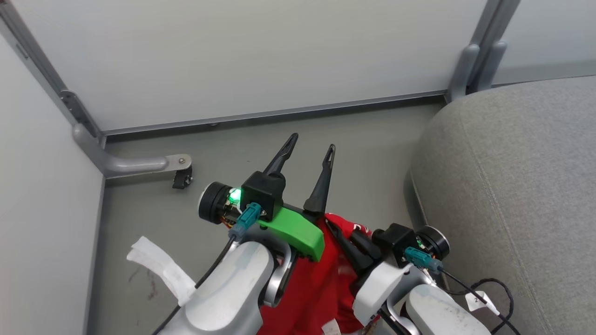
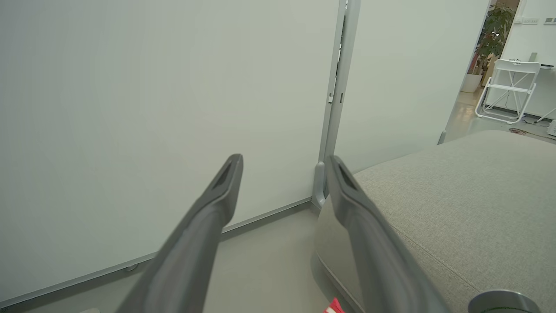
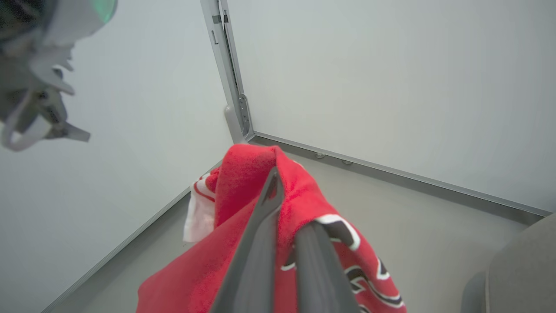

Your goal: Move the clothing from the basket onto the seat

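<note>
Right gripper [image 3: 287, 196] is clamped on clothing [image 1: 317, 279] at lower centre, its long axis running down-frame. Left gripper [image 1: 312, 142] is spread wide and empty.

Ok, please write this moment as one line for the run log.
left gripper: open, empty | right gripper: shut on clothing | seat: at right

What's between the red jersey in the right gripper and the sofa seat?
Bare grey floor: the right wrist view shows nothing else between the jersey and the seat.

White partition panels [image 1: 233, 56] stand on grey floor [image 1: 223, 135].
</note>
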Motion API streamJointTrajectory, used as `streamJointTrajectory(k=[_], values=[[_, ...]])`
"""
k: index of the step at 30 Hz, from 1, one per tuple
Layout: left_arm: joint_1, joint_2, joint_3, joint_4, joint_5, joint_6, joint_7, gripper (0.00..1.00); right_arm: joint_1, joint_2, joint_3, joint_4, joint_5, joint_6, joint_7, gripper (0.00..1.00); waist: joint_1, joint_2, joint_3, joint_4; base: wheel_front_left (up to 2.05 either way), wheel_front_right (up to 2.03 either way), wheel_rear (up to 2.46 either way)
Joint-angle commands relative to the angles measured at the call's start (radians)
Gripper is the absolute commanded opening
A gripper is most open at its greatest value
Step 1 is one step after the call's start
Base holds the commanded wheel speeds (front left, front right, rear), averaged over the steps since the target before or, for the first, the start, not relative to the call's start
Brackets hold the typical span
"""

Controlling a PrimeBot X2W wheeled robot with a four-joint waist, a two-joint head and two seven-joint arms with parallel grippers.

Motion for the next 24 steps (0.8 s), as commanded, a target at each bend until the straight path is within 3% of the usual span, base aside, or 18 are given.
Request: streamJointTrajectory(k=[1, 24], values=[[0.02, 0.002, 0.016, 0.011, 0.017, -0.01, 0.0, 1.0, 0.017, -0.003, -0.014, -0.014, -0.01, -0.001, -0.002, 0.0, 0.0, 0.0, 0.006, -0.056, 0.0, 0.0, 0.0], [0.197, 0.003, 0.304, 0.031, 0.187, -0.1, 0.0, 1.0, 0.14, -0.009, -0.152, -0.162, -0.031, -0.001, -0.002, 0.0, 0.0, 0.0, -0.005, -0.492, 0.0, 0.0, 0.0]])
